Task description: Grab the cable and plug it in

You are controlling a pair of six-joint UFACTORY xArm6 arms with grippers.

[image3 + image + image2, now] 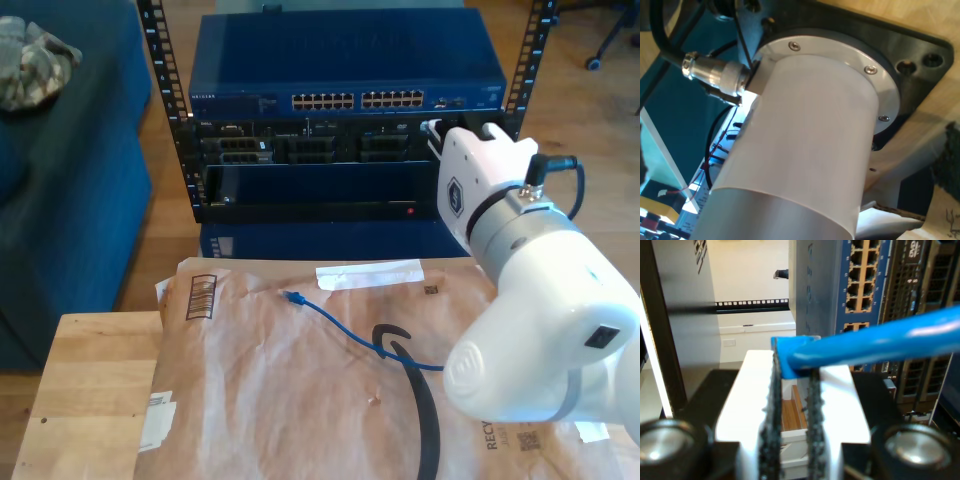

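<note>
blue cable [875, 342] sits clamped in my second pincer [792, 375], plug end aimed toward the switch ports [862, 270]; first pincer's open.

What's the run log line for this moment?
second gripper: shut on cable | facing switch ports | not plugged | free plug on paper

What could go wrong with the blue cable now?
My second gripper pinches the cable at its very tips, slanted, so it might slip or go in crooked. The switch ports sit close together, so I could hit the wrong one. The cable's loose end on the paper may snag.
</note>
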